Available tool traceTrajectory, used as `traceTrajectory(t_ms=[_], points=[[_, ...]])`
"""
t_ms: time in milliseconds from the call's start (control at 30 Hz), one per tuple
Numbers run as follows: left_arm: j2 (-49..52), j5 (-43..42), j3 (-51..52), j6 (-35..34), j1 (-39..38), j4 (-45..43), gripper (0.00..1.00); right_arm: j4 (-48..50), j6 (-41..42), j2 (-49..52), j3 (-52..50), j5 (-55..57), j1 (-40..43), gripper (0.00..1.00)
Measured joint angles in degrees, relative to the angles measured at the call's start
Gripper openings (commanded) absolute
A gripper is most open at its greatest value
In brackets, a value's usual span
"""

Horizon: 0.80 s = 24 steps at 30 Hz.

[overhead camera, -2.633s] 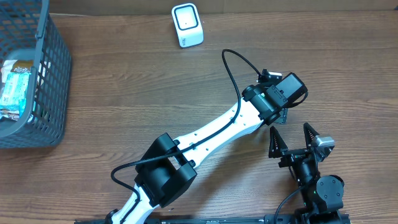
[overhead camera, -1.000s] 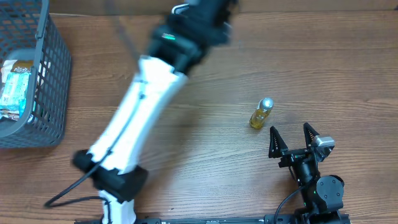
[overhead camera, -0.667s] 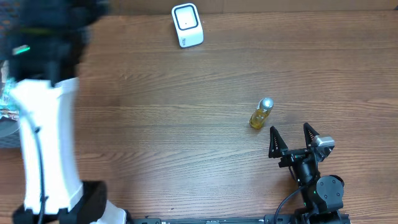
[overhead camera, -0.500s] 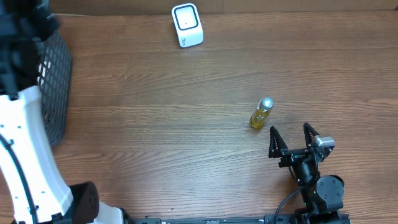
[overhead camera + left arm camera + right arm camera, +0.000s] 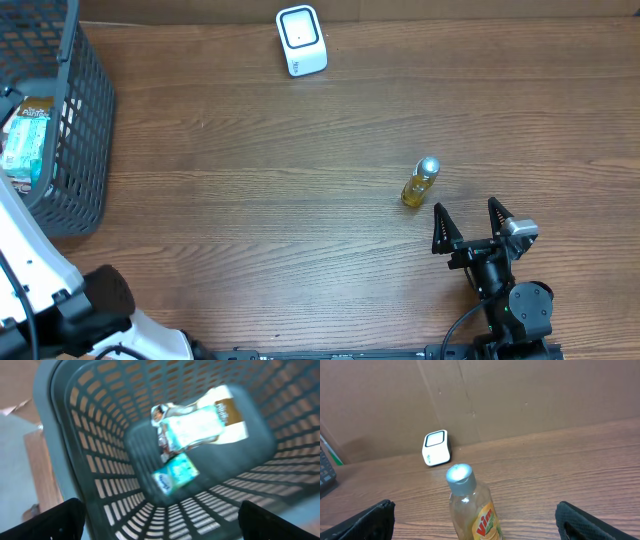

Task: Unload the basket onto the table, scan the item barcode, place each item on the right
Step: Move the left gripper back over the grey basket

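Far left of the scanner [image 5: 301, 40], only the left wrist view shows the left gripper [image 5: 165, 520], jaws spread wide and empty, above the packets [image 5: 195, 435] in the basket [image 5: 100, 460]; only the right wrist view shows the "Vim" label [image 5: 486, 527] on the bottle [image 5: 470, 510]. In front of the scanner and to its right, the bottle stands upright on the table [image 5: 250, 200], silver cap on top, yellow base just ahead of the right gripper [image 5: 464, 204], fully spread and empty.
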<state>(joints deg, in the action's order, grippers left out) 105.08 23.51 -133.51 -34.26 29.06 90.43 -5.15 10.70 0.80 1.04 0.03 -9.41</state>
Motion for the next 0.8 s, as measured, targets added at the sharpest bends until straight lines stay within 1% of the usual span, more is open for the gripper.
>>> traceTrajectory(t_ms=[300,667,800], points=[[5.77,-0.63,0.04,1.09,2.45,2.10,1.00,0.00,-0.02,0.00,0.00,-0.02,0.00,1.00],[11.45,-6.10,0.04,7.39,3.63,2.21,1.00,0.00,-0.02,0.00,0.00,-0.02,0.00,1.00],[13.14,-6.86,0.04,8.46,3.87,1.99,1.00,0.02,-0.02,0.00,0.00,-0.02,0.00,1.00]])
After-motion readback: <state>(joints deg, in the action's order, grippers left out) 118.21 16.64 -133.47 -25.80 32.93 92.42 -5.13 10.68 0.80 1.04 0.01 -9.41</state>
